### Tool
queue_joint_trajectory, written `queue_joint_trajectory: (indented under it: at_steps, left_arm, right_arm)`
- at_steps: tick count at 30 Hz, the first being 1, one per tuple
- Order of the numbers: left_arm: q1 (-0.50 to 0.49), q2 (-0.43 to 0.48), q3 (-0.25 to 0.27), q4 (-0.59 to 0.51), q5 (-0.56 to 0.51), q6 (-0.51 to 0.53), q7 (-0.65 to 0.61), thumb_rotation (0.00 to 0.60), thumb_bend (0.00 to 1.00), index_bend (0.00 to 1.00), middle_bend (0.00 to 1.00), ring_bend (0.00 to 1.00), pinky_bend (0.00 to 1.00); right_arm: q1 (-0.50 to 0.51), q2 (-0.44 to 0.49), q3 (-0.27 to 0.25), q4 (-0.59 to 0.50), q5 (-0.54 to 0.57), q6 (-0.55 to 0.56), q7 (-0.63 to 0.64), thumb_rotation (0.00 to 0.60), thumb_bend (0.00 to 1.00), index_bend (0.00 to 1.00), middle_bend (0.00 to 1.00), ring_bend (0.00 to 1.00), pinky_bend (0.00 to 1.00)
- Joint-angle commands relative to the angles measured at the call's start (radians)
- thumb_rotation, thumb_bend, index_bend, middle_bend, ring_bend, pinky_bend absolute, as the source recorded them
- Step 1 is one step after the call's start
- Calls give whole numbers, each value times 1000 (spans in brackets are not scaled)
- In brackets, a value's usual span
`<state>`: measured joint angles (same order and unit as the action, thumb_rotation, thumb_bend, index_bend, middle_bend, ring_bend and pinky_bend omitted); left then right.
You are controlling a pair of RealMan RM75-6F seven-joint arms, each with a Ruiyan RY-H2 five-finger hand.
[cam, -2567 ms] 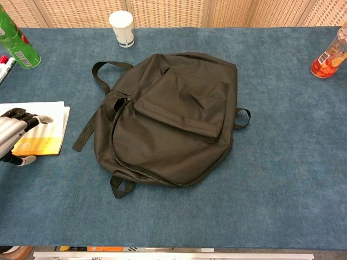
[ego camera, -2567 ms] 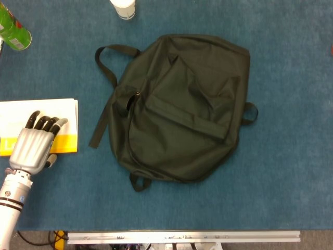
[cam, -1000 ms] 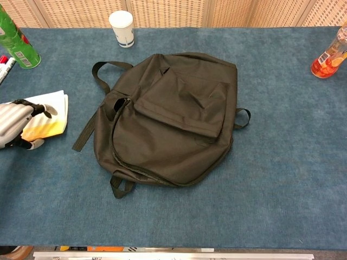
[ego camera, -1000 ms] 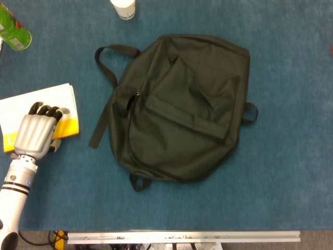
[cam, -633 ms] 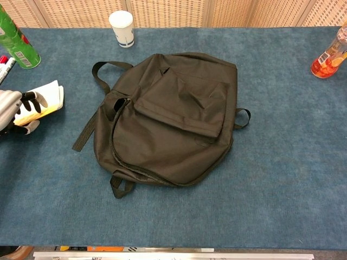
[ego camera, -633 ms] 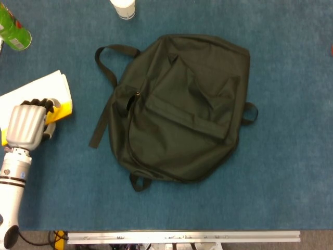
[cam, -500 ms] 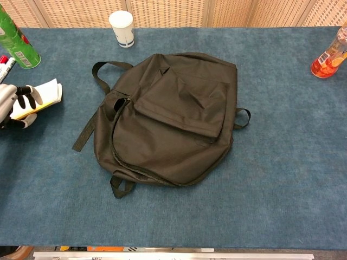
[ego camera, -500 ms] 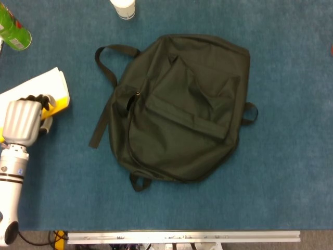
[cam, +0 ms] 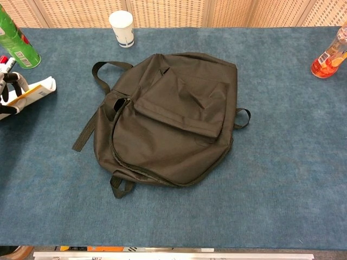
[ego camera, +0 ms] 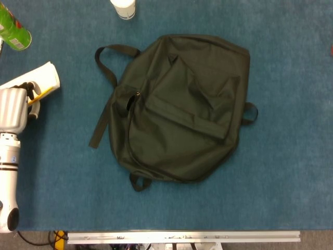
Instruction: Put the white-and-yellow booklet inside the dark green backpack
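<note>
Head view looks straight down; chest view looks forward and down. Both centre on the backpack (ego camera: 182, 104).

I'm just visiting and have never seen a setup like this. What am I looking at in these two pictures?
Both pictures come from the robot's own cameras: one on its head looking straight down, one on its chest looking across the table. The silver thing at the left edge is its left robot hand, on the end of an arm. It grips a white-and-yellow booklet, tilted up off the blue tabletop. The right robot hand shows in neither picture. In the middle lies a dark green backpack, where the booklet should go. Around it stand a white cup, a green bottle and an orange bottle.
</note>
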<state>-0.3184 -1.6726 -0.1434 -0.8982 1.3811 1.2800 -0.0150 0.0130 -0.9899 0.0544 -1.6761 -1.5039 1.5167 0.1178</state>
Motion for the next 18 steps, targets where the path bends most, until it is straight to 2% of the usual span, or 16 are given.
queue_joint_trajectory:
  at_steps: [1,10,18]
  left_arm:
    - [9,-2,1,0,-10,3,15,600,472,566,689,705,813]
    - [36,33,37,-49,48,83,-4,600,472,625,753,726,833]
    - [47,33,83,5,171,230,-97,600,472,690,790,740,840]
  right_arm:
    - [2,0,0,-1,1,-4,0,600,154,413,439,345,499]
    - [16,-5,3,-4,-5,-20,-8,600,155,413,439,345,499]
    - [37,-15,4,-17,-35,-29,-30,600,155,415,439,345,499]
